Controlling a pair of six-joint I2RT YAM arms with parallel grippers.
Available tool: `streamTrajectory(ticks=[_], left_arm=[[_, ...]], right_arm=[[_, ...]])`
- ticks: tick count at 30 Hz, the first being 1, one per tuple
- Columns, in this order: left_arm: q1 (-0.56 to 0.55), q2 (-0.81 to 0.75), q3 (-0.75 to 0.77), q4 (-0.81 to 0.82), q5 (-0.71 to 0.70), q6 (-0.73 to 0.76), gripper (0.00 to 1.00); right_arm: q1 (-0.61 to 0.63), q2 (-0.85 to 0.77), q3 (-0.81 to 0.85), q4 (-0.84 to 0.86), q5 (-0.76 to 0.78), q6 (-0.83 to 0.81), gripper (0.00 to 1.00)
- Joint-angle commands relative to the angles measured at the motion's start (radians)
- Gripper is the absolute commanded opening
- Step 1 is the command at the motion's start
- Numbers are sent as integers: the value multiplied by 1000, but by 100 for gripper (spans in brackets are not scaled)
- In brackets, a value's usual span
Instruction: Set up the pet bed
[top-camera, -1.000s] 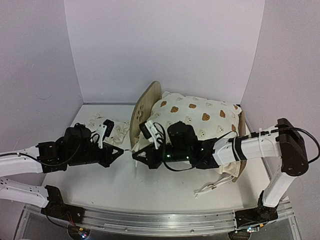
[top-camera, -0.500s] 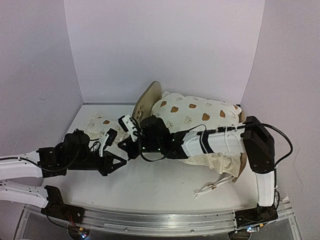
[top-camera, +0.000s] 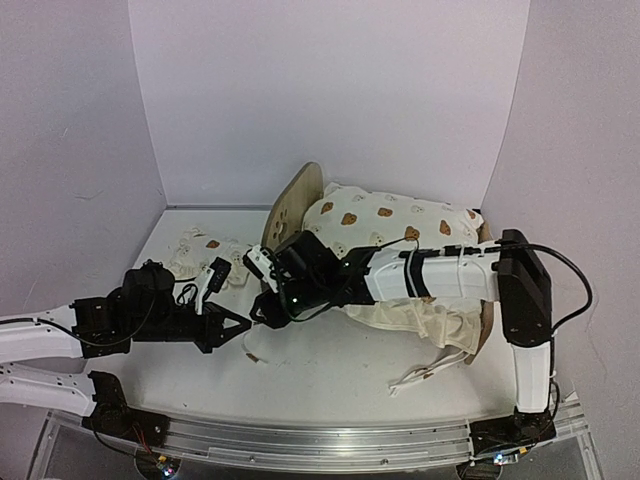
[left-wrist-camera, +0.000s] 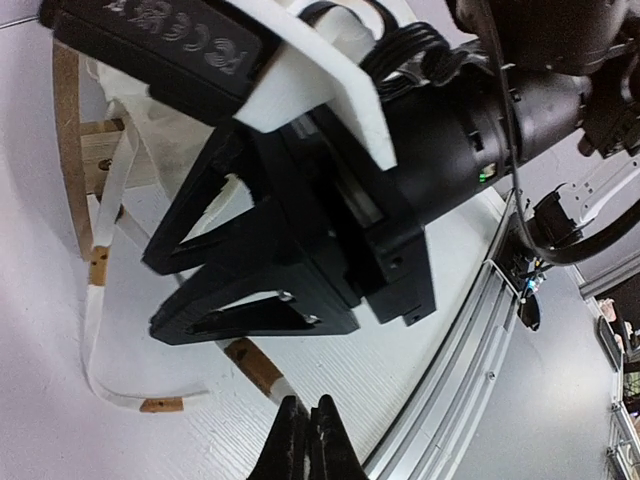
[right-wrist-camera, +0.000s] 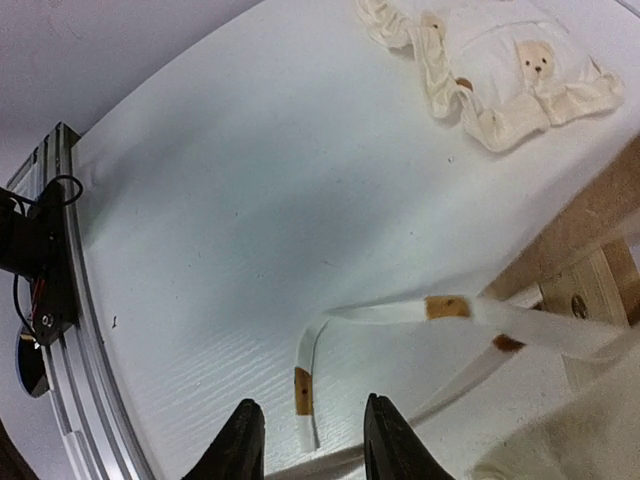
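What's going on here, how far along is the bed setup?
Both arms reach low over the table in front of the pet bed, which has the bear-print cushion lying on it. The right gripper is open, hovering over a loose cushion tie on the table. The left gripper is shut right beside it; whether it pinches the tie I cannot tell. The small pillow lies off to the left, not on the bed.

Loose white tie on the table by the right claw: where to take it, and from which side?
Probably near the free end of the tie, coming straight down with the right claw straddling its narrow width. The strip lies flat on the table there, so a sideways approach would likely push it. The claw is open right by it.
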Motion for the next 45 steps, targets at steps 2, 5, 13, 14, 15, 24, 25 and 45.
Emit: streamTrajectory(ticks=[2,5,13,14,15,24,25,45], left_arm=[[-2,16,43,27,-104,-14,0],[1,34,77,-35,-203,-31,0],[2,66,123,-84,-294,-47,0],[2,67,126,-85,-298,-50,0],[3,66,128,-86,-305,-53,0],[4,42,132,-82,-387,-111,0],[4,39,135,-82,-388,-111,0],[4,17,142,-80,-378,-87,0]], right_arm=[[-6,-145,47,-215,74,57,47],[-6,-211,-61,-175,64,82,50],[30,-233,-460,455,85,168,58],[43,-204,-496,546,124,190,59],[60,-174,-516,649,166,197,61],[87,96,-454,1015,459,387,65],[87,122,-441,1032,485,412,61],[120,360,-197,1016,601,536,40]])
